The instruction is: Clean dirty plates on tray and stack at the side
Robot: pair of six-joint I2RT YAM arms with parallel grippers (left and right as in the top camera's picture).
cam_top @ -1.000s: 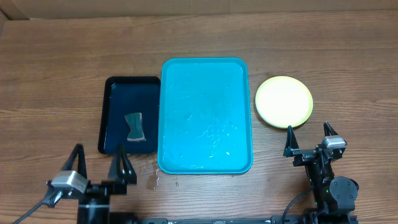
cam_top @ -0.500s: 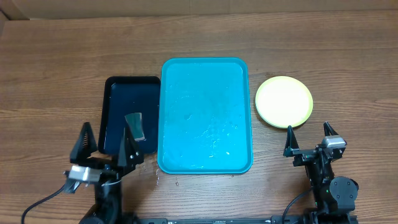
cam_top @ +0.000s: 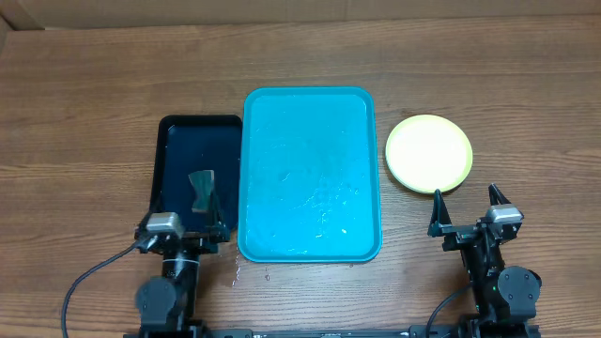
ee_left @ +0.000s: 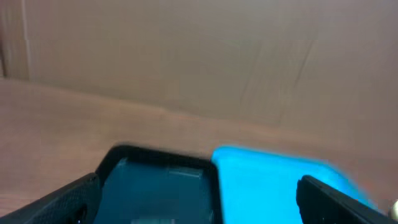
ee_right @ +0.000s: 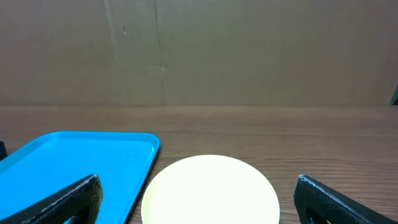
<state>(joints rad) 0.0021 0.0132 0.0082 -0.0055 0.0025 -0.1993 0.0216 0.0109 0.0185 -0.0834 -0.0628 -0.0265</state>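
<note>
Plates (cam_top: pixel 428 153), round yellow-green plastic, only one showing, lie just right of the bare bright blue rectangular tray (cam_top: pixel 312 122), toward the worktop's (cam_top: pixel 94 113) right edge, set aside as clean, I'd judge. Left tool (cam_top: pixel 185 225) and right tool (cam_top: pixel 464 197) stand at the front edge, jaws apart, empty.

Glossy wet plastic tray (cam_top: pixel 312 174), smooth plastic plates (cam_top: pixel 428 153), and matt wood-grain table (cam_top: pixel 84 113).
</note>
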